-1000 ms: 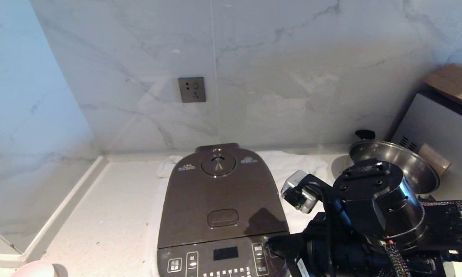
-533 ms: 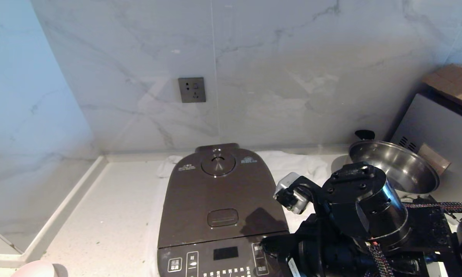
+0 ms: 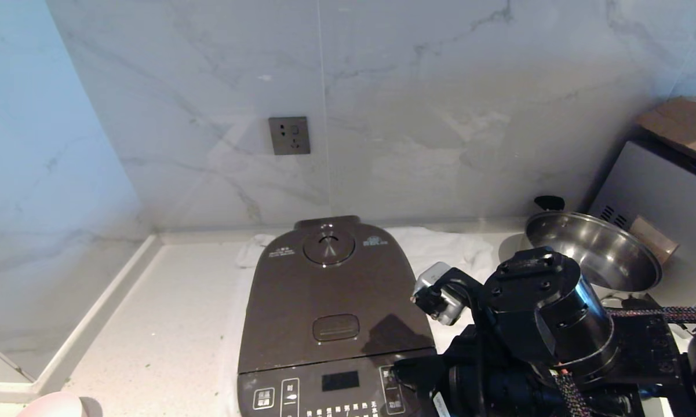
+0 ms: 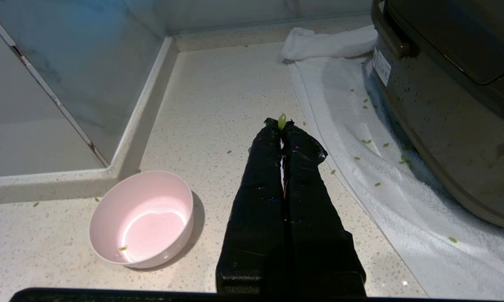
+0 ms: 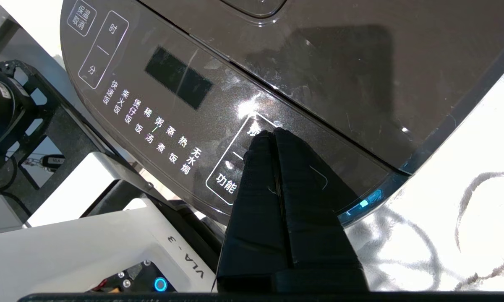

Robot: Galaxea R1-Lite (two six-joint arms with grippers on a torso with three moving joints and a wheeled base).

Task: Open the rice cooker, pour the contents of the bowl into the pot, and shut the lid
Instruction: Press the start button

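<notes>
With the lid down and the pink bowl nearly empty at the head view's lower left, the task looks finished — both the right gripper, over the rice cooker panel, and the left gripper have fingers pressed together; next, I judge, the right should pull clear.

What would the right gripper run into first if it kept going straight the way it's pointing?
The right gripper, fingers shut, points at the rice cooker's front button panel. It would most likely meet the outlined button at the panel's right end; the tips look at or just above it, though contact can't be confirmed.
</notes>
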